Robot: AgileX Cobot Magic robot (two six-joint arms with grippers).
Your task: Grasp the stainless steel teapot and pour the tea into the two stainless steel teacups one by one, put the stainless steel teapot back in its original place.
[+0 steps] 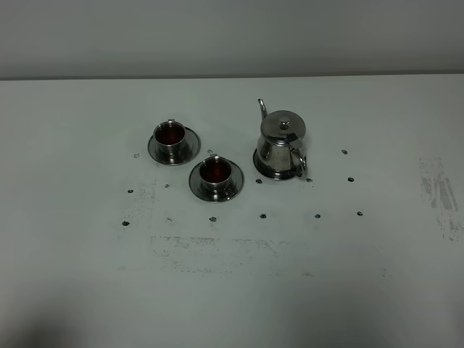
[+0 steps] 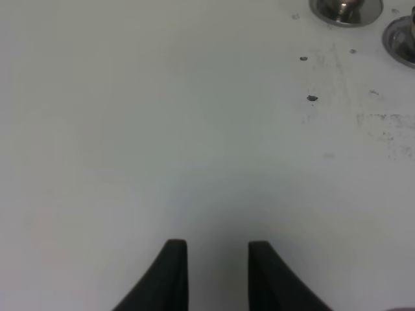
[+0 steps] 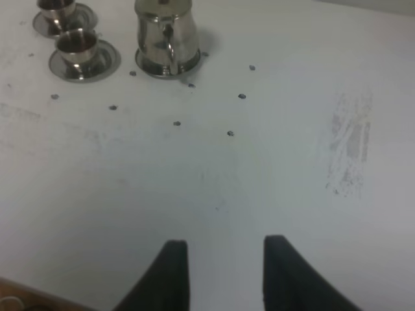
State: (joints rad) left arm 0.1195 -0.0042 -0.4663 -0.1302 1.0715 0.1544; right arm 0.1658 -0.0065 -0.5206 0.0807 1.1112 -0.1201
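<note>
The stainless steel teapot (image 1: 281, 148) stands upright on its round ridged coaster (image 1: 259, 164), lid on, spout pointing to the far side and handle toward the near side. Left of it are the two stainless steel teacups, the far one (image 1: 169, 141) and the nearer one (image 1: 215, 175), each on a saucer and each holding reddish-brown tea (image 1: 215, 170). In the right wrist view the teapot (image 3: 165, 35) and a teacup (image 3: 76, 44) lie far ahead of my right gripper (image 3: 225, 246), which is open and empty. My left gripper (image 2: 217, 249) hovers over bare table, jaws apart and empty.
The white table (image 1: 232, 275) carries small dark marks around the tea set and a scuffed patch (image 1: 438, 196) at the right. Two saucer rims (image 2: 347, 11) show at a corner of the left wrist view. Neither arm appears in the exterior high view.
</note>
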